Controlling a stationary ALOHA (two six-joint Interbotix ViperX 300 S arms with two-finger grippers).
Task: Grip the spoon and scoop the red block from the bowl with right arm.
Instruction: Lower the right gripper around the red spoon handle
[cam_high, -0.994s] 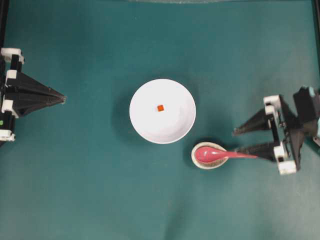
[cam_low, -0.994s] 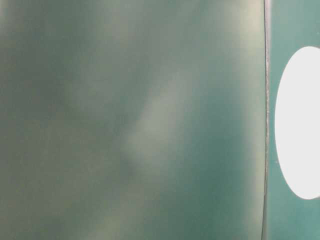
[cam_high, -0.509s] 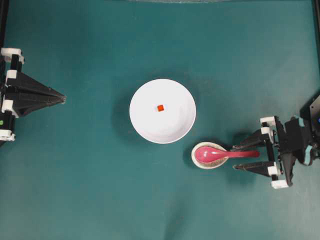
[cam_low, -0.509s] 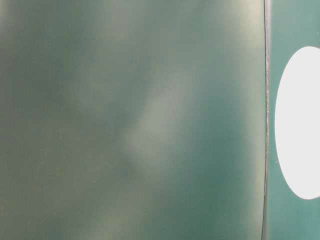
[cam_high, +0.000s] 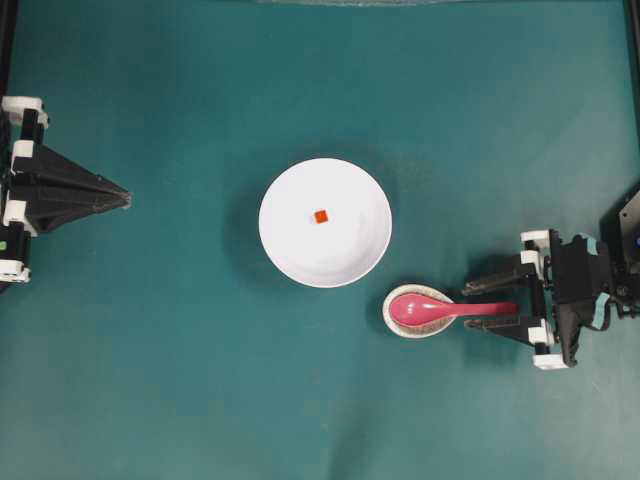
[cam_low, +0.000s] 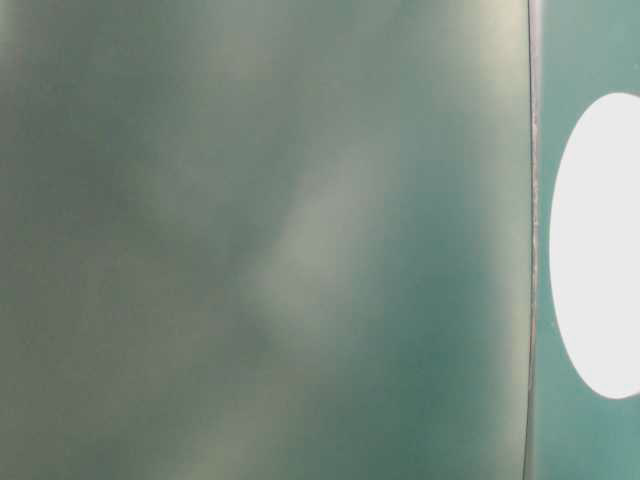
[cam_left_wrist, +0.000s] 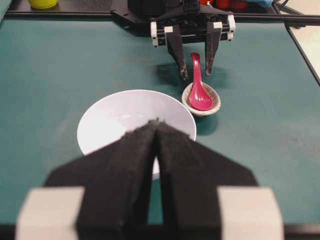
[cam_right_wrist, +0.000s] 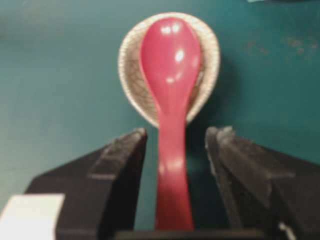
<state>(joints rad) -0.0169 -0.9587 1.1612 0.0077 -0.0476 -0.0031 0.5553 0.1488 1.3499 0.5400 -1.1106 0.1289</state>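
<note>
The pink-red spoon (cam_high: 440, 308) lies with its scoop in a small speckled dish (cam_high: 405, 322) and its handle pointing right. My right gripper (cam_high: 468, 307) is open, one finger on each side of the handle (cam_right_wrist: 172, 170), with a gap on both sides. The white bowl (cam_high: 300, 255) sits mid-table, up-left of the dish, with the tiny red block (cam_high: 321, 216) inside. In the left wrist view the spoon (cam_left_wrist: 198, 90) and right gripper (cam_left_wrist: 196, 75) lie beyond the bowl (cam_left_wrist: 100, 120). My left gripper (cam_high: 127, 198) rests shut at the far left, holding nothing.
Green table surface lies all around the bowl and dish. A yellow object (cam_left_wrist: 42, 3) sits at the far table edge in the left wrist view. The table-level view is blurred, showing only a white oval (cam_low: 600, 245) at its right edge.
My right gripper has swung down, so its open fingers now straddle the spoon handle. Spoon, bowl, block and left gripper have not moved.
</note>
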